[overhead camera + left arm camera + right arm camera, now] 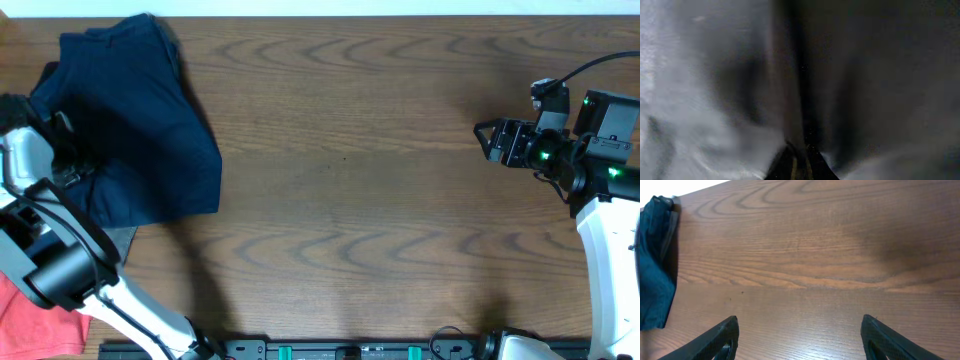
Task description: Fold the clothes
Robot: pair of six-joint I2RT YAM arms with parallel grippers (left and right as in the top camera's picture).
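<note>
Jaws on the right gripper (487, 141) look parted from overhead, hanging over the counter (380, 200) at the right. The left gripper (66, 150) is down on the navy shorts (140, 120), which lie spread out at the far left corner, and a coral garment (35, 320) lies near left. From the left wrist, blurred dark cloth fills the view, a fold pinched in the clenched jaws. From the right wrist, the jaws are spread wide over the wood, with the shorts at the left edge.
</note>
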